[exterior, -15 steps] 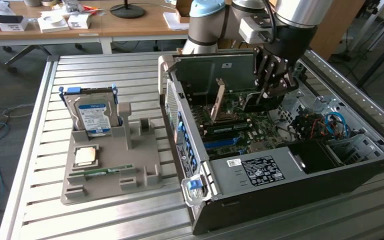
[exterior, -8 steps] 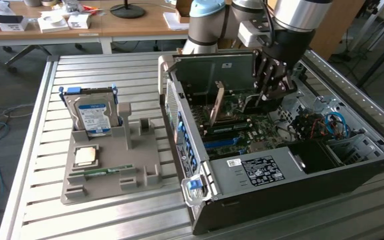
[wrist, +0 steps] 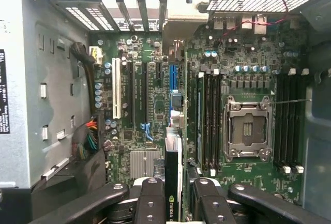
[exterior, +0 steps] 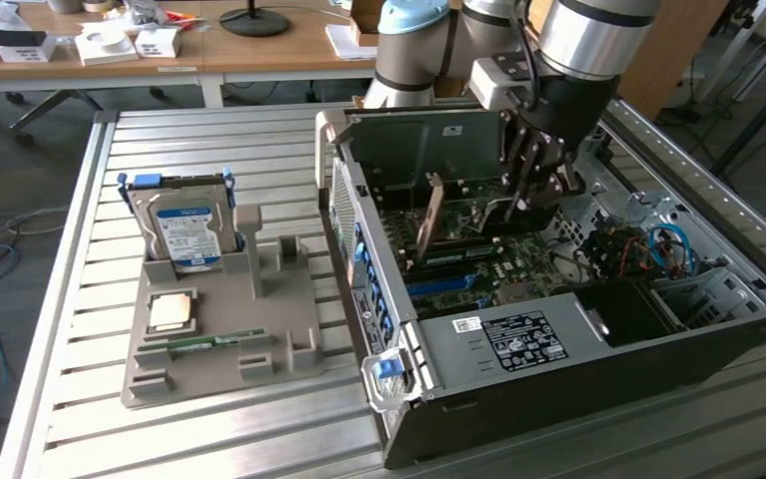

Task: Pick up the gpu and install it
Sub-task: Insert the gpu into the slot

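At the exterior view's left, a grey tray (exterior: 243, 314) is lying on the slatted table (exterior: 64, 329). A hard drive (exterior: 187, 232) with a blue label is standing upright in the tray's far holder. Nearer the camera, a square chip (exterior: 172, 312) and a green memory stick (exterior: 210, 344) are lying flat in their own recesses. Just beside the tray, toward the middle, the open case (exterior: 557, 419) is lying on its side with the motherboard (exterior: 490, 249) facing up. The arm (exterior: 582, 40) is reaching down into the case, and the gripper (exterior: 537, 205) is hanging over the board's slot area. In the wrist view the two black fingers (wrist: 150, 198) are standing narrow and gripping the gpu (wrist: 173, 169) by its upper edge. The card is showing edge-on and upright, black with a green logo. It is sitting in line with the blue slot (wrist: 173, 76), between the dark expansion slots and the memory slots (wrist: 209, 120). Whether its lower edge is touching a slot cannot be told. The processor socket (wrist: 247, 125) is sitting beyond the memory slots, well apart from the card. At the exterior view's right, blue cables (exterior: 669, 244) are curling inside the case.
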